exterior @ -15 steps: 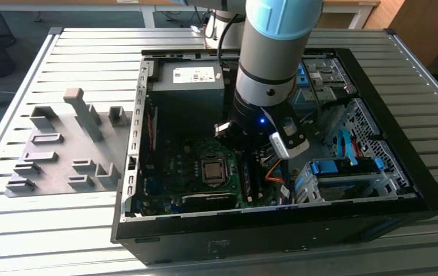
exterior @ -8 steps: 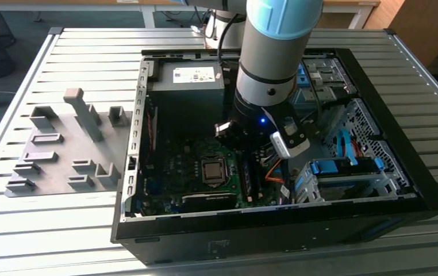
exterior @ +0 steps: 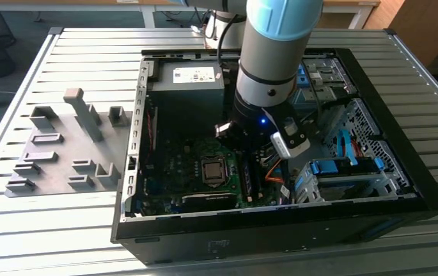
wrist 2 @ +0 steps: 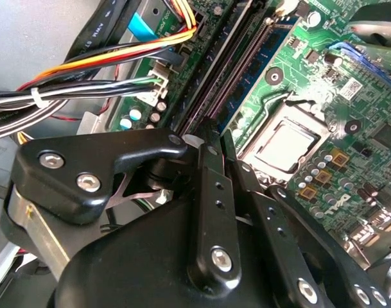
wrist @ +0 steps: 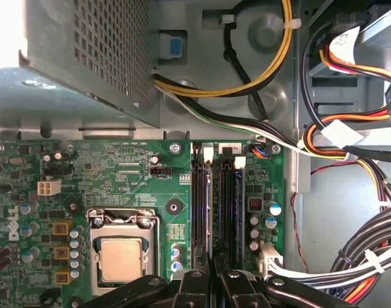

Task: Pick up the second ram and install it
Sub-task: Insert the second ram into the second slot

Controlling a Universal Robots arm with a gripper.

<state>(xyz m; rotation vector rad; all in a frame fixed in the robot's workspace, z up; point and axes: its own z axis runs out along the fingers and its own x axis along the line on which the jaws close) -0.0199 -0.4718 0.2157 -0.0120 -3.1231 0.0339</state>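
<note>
My gripper (exterior: 244, 155) is down inside the open computer case, over the memory slots of the green motherboard (exterior: 169, 178). In both wrist views its black fingers (wrist: 194, 282) stand almost together. The second ram (wrist: 212, 212) is a thin dark strip seen edge-on, running out from between the fingertips along the slots (wrist 2: 234, 70). The gripper (wrist 2: 217, 136) looks shut on it. I cannot tell whether the strip is seated in its slot or just above it. The gripper (wrist: 214, 260) lines up with the slots between the white end clips (wrist: 207, 154).
The square silver processor (wrist: 121, 260) sits beside the slots. Bundled cables (wrist: 349, 141) run close on the other side. The power supply box (exterior: 188, 86) and blue drive cage (exterior: 349, 167) flank the arm. Grey holder blocks (exterior: 69, 144) stand outside the case at the exterior view's left.
</note>
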